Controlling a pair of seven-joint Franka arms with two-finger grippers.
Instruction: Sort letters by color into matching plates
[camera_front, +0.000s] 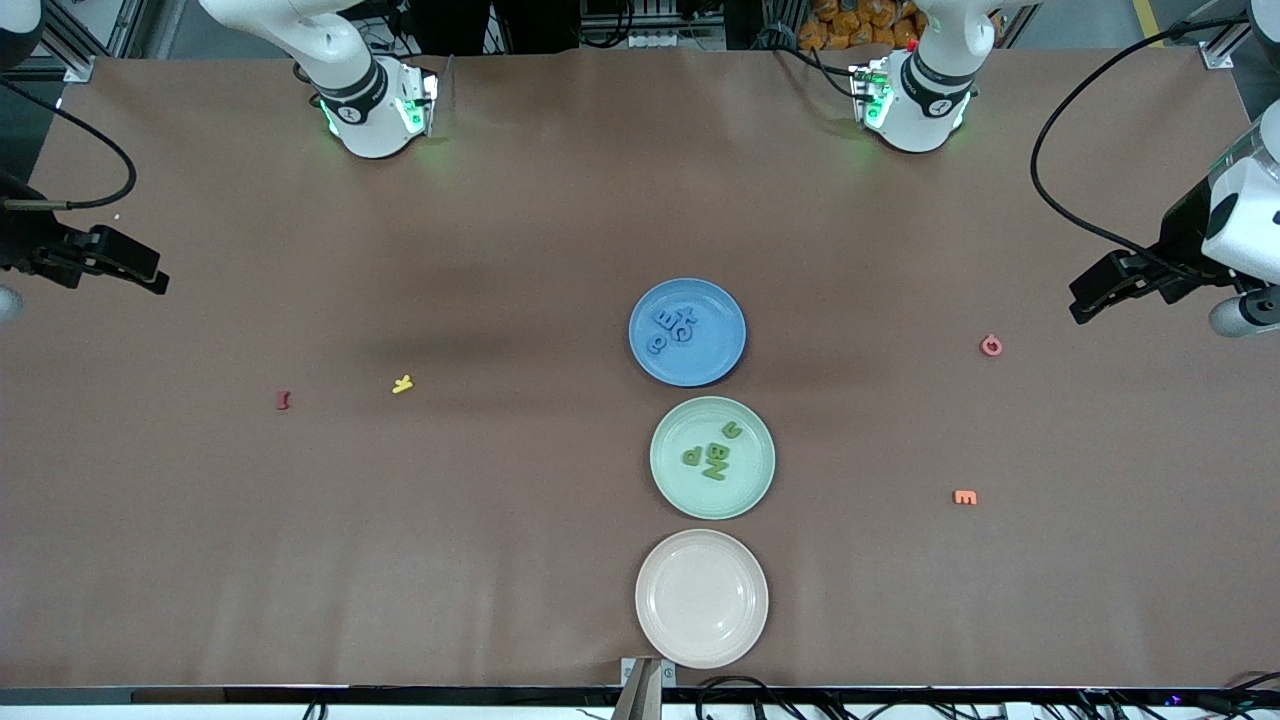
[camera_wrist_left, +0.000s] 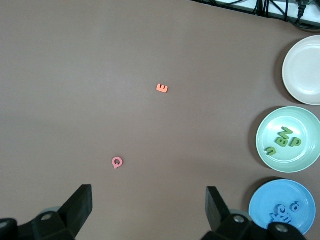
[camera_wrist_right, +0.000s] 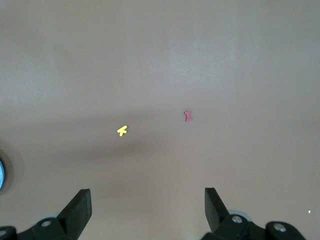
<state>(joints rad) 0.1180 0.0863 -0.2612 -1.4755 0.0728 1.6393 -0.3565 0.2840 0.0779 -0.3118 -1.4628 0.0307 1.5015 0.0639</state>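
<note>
Sorting looks complete: blue letters (camera_front: 675, 327) in blue plate (camera_front: 720, 360), green letters (camera_front: 714, 455) in green plate (camera_front: 752, 480), mid-table toward the front edge. Left gripper (camera_wrist_left: 147, 210) and right gripper (camera_wrist_right: 146, 210) both wide open, empty, parked over opposite table ends. Best kept clear; leave stray letters alone.

a white plate (camera_front: 702, 598) sits empty on the brown table (camera_front: 480, 520), close to the edge nearest the front camera. toward the left arm's end of the table lie two small letters, well apart from each other: a pink q (camera_front: 991, 346) and an orange e (camera_front: 965, 497), the e nearer to the front camera. toward the right arm's end lie two more, near one another: a yellow letter (camera_front: 402, 384), tilted, and a dark red letter (camera_front: 283, 400) closer to that end. black cables (camera_front: 1075, 200) loop over the table's corners.
</note>
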